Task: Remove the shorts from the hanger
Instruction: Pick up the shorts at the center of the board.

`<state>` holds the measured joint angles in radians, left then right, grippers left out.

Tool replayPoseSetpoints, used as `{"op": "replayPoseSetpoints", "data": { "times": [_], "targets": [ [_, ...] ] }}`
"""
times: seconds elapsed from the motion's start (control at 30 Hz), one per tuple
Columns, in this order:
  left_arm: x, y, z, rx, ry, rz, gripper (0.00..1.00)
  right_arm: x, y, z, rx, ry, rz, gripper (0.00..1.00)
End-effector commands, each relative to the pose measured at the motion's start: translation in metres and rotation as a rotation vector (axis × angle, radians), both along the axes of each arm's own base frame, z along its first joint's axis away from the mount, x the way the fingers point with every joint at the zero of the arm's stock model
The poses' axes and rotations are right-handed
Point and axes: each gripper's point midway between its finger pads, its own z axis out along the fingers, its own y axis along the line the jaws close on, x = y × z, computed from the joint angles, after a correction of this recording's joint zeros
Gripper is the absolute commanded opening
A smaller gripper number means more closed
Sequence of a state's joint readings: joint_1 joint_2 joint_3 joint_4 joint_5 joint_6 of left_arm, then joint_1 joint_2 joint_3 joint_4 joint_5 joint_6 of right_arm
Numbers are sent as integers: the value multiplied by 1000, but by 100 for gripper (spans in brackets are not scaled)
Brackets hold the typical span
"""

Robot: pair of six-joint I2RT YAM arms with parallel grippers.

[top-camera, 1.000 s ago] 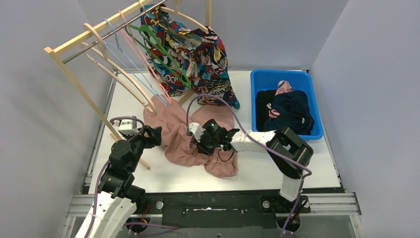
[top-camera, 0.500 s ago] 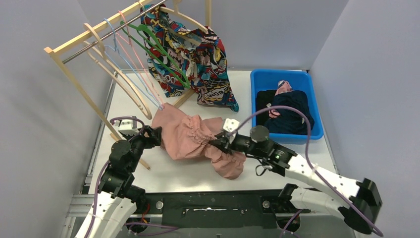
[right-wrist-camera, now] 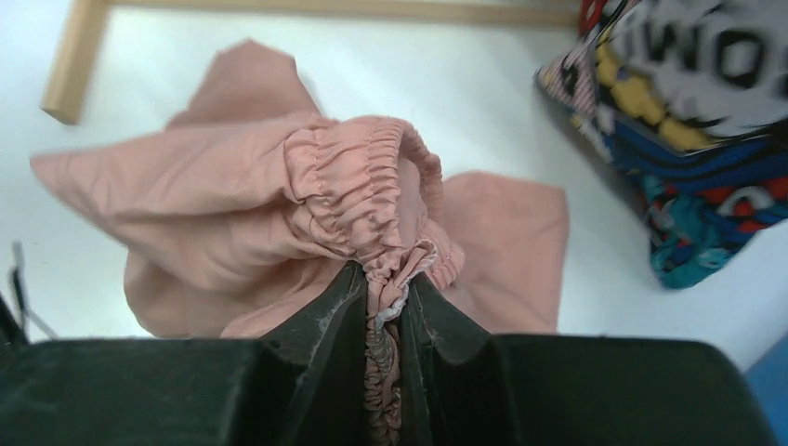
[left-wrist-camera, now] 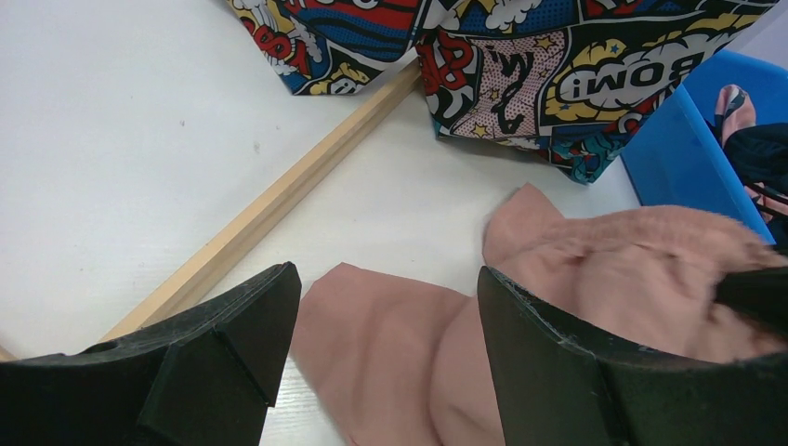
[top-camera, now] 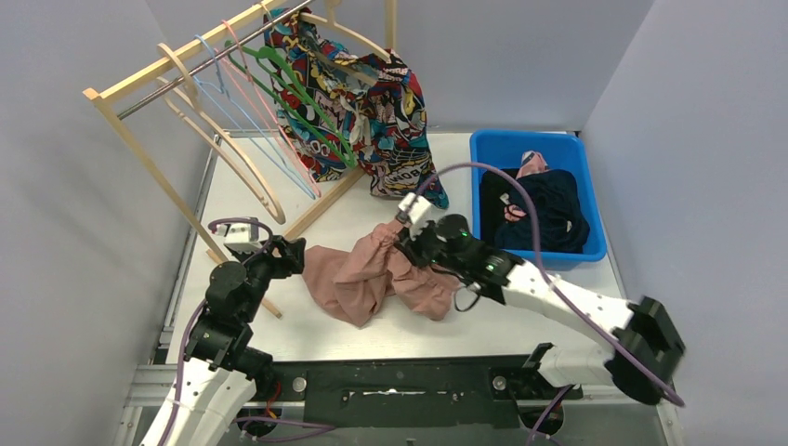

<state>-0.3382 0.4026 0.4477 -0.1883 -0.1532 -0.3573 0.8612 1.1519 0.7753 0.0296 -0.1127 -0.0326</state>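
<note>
The dusty pink shorts (top-camera: 367, 279) hang from my right gripper (top-camera: 409, 251), which is shut on their gathered waistband (right-wrist-camera: 381, 214); their lower part drags on the table. My left gripper (top-camera: 293, 253) is open and empty just left of them, and the pink cloth (left-wrist-camera: 390, 362) lies beyond its fingers (left-wrist-camera: 232, 334). The comic-print shorts (top-camera: 386, 121) hang on a hanger (top-camera: 348, 37) on the wooden rack (top-camera: 177, 60). Black, navy and pink-printed shorts (top-camera: 539, 209) lie in the blue bin (top-camera: 534, 144).
Several bare hangers (top-camera: 251, 139), wooden, blue, pink and green, hang on the rack's rail at the back left. The rack's wooden foot (left-wrist-camera: 269, 209) runs diagonally across the table. Grey walls close in on both sides.
My right gripper has lifted the pink shorts and carried them back and to the right, toward the bin. The cloth has bunched up and pulled away from the rack. The left arm has stayed still.
</note>
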Motion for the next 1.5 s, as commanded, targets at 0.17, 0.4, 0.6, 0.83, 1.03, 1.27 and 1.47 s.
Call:
{"op": "replayPoseSetpoints", "data": {
  "times": [0.17,0.4,0.6,0.83,1.03,1.27,1.47],
  "targets": [
    [2,0,28,-17,-74,0,70,38,81,-35,-38,192,27,20],
    [2,0,29,-18,-77,-2,70,31,85,-87,-181,327,51,69],
    [2,-1,29,-18,-77,-6,70,18,76,-134,-317,421,97,90],
    [1,1,30,-18,-81,1,70,-3,35,-216,-570,574,96,88],
    [1,0,30,-19,-82,-3,70,-18,14,-214,-606,582,124,51],
    [2,0,29,-18,-79,-5,70,1,9,-184,-572,509,47,9],
    [2,0,27,-16,-75,-3,70,17,17,-137,-454,392,8,5]
  ]
}}
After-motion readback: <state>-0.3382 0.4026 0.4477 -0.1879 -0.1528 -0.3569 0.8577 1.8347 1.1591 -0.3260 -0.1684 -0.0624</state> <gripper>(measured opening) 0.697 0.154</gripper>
